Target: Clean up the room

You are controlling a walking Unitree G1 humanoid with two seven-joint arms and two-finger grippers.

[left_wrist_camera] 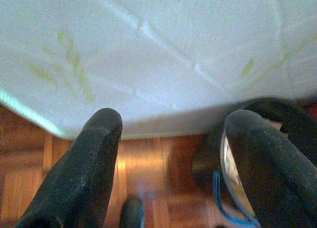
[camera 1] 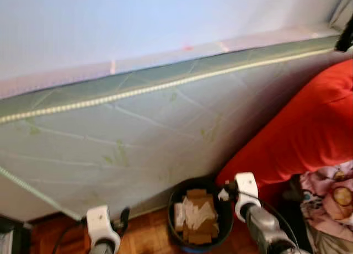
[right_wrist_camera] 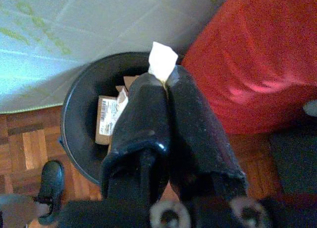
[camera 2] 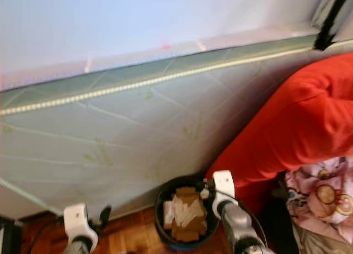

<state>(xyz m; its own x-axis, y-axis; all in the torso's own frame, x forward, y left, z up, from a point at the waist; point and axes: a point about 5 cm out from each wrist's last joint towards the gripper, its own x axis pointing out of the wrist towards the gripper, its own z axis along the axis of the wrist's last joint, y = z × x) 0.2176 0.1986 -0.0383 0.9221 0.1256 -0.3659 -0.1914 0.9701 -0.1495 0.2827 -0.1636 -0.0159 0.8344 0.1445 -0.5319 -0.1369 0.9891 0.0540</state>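
Right gripper [right_wrist_camera: 166, 82] fingers pinching white paper scrap [right_wrist_camera: 162, 59] above black bin [camera 1: 176, 201], left gripper [left_wrist_camera: 168, 134] fingers wide beside bin.

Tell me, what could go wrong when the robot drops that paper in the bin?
The right gripper pinches a white paper scrap near the far rim of the black bin, so it might fall outside. The bin already holds cardboard pieces, so the scrap could slide off onto the wooden floor.
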